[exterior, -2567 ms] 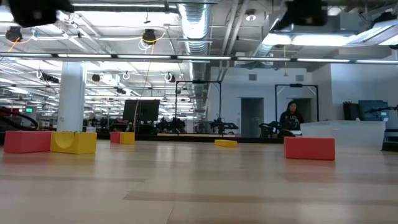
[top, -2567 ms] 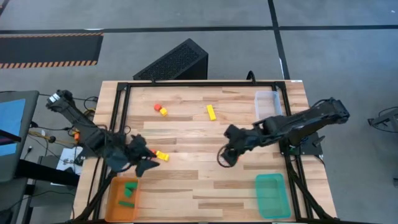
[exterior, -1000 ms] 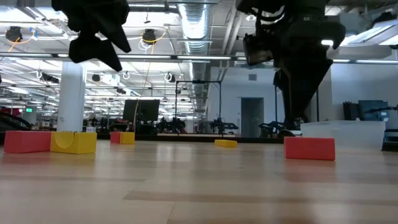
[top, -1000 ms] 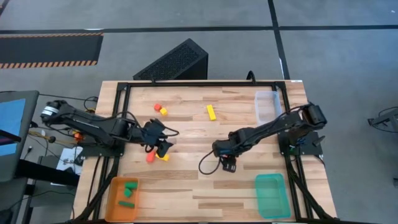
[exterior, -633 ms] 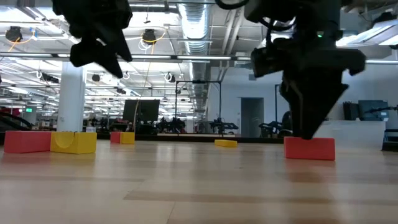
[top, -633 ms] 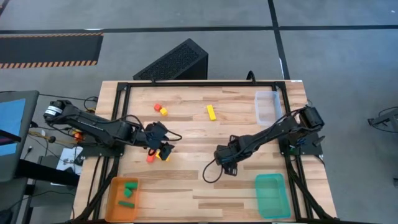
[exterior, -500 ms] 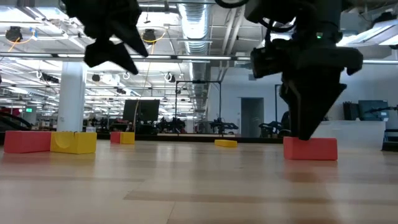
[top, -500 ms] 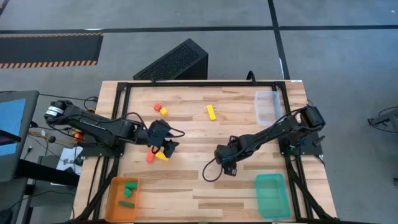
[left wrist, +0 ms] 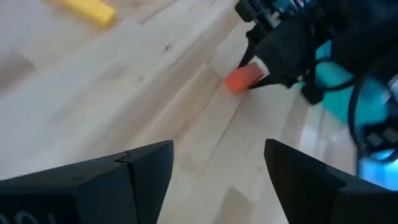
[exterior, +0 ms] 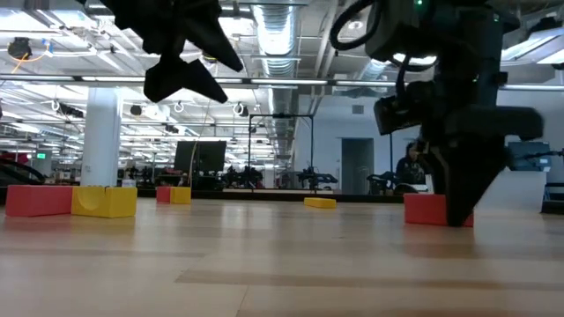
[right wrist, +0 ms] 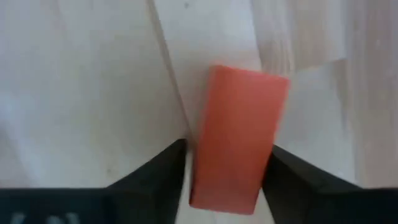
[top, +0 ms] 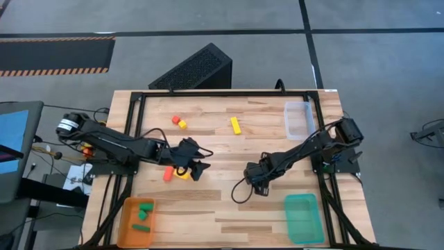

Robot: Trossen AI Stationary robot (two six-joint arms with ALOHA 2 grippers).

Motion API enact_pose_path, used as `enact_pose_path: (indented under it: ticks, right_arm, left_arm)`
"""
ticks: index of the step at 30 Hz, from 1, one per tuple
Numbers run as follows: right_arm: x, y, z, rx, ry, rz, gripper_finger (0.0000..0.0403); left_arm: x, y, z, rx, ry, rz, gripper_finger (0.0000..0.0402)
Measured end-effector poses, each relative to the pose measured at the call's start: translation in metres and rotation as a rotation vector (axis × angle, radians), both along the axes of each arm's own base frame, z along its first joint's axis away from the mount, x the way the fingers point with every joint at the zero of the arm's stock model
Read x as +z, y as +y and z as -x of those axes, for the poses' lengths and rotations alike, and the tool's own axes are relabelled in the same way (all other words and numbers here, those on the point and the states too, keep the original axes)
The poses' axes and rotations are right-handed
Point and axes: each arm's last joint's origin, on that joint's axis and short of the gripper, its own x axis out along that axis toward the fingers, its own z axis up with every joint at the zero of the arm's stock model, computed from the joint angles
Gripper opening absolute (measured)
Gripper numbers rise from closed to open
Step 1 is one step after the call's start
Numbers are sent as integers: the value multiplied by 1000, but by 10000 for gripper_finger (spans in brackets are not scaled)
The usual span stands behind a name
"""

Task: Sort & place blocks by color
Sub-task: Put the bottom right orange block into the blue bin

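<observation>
Red block flat on the table — between the fingers of the open right pincer, ungripped.

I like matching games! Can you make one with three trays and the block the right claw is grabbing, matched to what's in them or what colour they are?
Things:
1. orange tray
2. teal tray
3. clear tray
4. block between the right gripper's fingers

Matches:
A. red
B. holds green blocks
C. near the table's front right corner, nothing visible in it
D. at the table's back right

Pairs: 1-B, 2-C, 3-D, 4-A
</observation>
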Motion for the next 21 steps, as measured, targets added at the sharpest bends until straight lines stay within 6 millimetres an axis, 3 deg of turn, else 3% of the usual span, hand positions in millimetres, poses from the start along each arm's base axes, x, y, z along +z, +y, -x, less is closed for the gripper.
enact_pose_path:
  ticks: [4,9,16,21]
  right_arm:
    - [12,1,-4,4,-98,-22,123]
    - [45,2,-9,24,-282,-37,123]
    - [102,1,-11,42,-486,161,123]
    - [118,1,-18,97,-531,254,123]
  left_arm:
    - [-8,6,-9,118,-12,143,238]
    - [-10,14,-29,58,-112,268,238]
    - [-16,29,-57,5,-281,453,241]
    - [-21,36,-71,19,-403,512,257]
